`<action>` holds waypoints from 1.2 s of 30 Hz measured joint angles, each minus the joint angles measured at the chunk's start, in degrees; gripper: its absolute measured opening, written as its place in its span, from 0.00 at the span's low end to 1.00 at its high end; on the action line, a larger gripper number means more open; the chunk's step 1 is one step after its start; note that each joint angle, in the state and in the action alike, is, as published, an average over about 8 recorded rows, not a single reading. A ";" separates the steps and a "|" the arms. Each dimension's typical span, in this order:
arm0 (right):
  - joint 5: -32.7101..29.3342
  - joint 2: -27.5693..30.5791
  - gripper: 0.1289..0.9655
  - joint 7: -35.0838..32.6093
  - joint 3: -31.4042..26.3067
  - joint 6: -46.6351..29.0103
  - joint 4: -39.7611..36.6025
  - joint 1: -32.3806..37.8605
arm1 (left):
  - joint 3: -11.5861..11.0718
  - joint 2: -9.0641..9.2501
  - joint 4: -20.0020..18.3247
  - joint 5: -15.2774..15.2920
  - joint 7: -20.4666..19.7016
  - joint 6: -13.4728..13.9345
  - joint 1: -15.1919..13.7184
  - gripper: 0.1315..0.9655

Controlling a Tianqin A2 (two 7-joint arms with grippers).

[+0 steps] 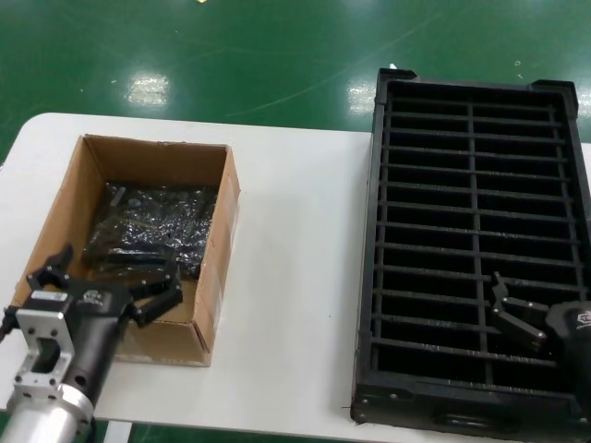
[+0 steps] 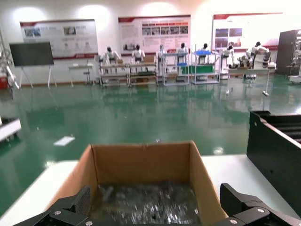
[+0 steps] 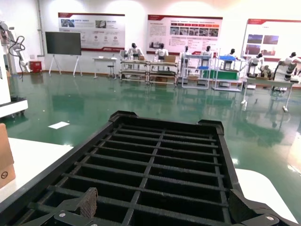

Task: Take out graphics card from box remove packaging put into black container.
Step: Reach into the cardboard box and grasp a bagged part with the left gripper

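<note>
Card not seen bare; shiny dark bags (image 1: 152, 226) (boards inside) lie in brown box (image 1: 217, 268) on left part of white table (image 1: 295, 277). Left gripper (image 1: 106, 281) sits over near edge of box, fingers spread wide, holding nothing. Black tray (image 1: 471, 240) with many thin slots stands on right part of table, apart from box. Right gripper (image 1: 517, 314) hangs over tray's near end, fingers spread, holding nothing.

One box (image 1: 138, 242), one black container (image 1: 473, 242), two grippers.
</note>
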 joint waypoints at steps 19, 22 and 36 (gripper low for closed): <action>0.00 0.00 1.00 0.00 0.00 0.00 0.00 0.00 | 11.10 -12.10 8.64 -3.61 18.29 -9.04 -14.94 1.00; 0.00 0.00 1.00 0.00 0.00 0.00 0.00 0.00 | 15.91 -15.91 14.35 -4.57 21.12 -7.79 -20.09 1.00; 0.00 0.00 1.00 0.00 0.00 0.00 0.00 0.00 | 24.28 -14.58 50.73 5.88 35.66 19.14 -48.77 1.00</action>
